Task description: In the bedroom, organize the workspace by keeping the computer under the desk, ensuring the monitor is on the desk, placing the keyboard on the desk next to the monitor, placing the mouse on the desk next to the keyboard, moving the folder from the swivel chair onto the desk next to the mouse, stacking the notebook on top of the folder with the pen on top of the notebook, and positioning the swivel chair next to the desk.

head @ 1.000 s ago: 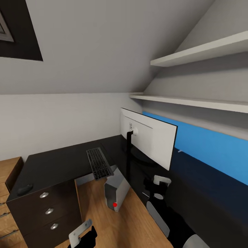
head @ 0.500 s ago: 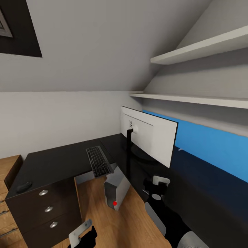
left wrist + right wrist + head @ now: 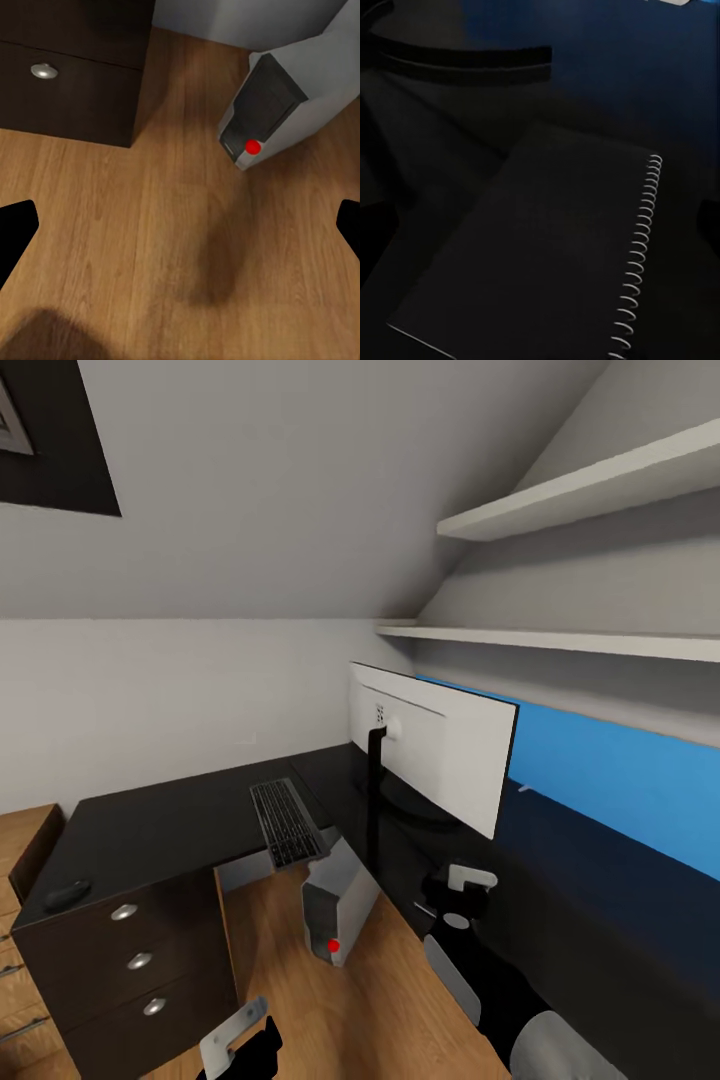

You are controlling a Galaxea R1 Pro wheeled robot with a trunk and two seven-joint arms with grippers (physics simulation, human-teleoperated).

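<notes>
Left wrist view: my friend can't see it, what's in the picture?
A small silver-grey computer with a red button stands upright on a light wood floor. Beside it stands a black drawer unit with a round silver knob.

The left gripper [image 3: 240, 1040] hangs low at the head view's bottom edge, its fingers [image 3: 15, 232] spread wide apart. The right arm [image 3: 480, 980] reaches forward — its gripper's [image 3: 462, 887] spread cannot be judged.

The worktop [image 3: 160, 825] is glossy black, mirroring the blue wall panel [image 3: 620, 780]. Its drawer knobs [image 3: 125, 911] look like brushed metal. The floor [image 3: 150, 225] is light matt wood. The computer [image 3: 338, 905] has a smooth silver-grey case. The notebook [image 3: 540, 255] has a matt cover and wire spiral binding.
</notes>
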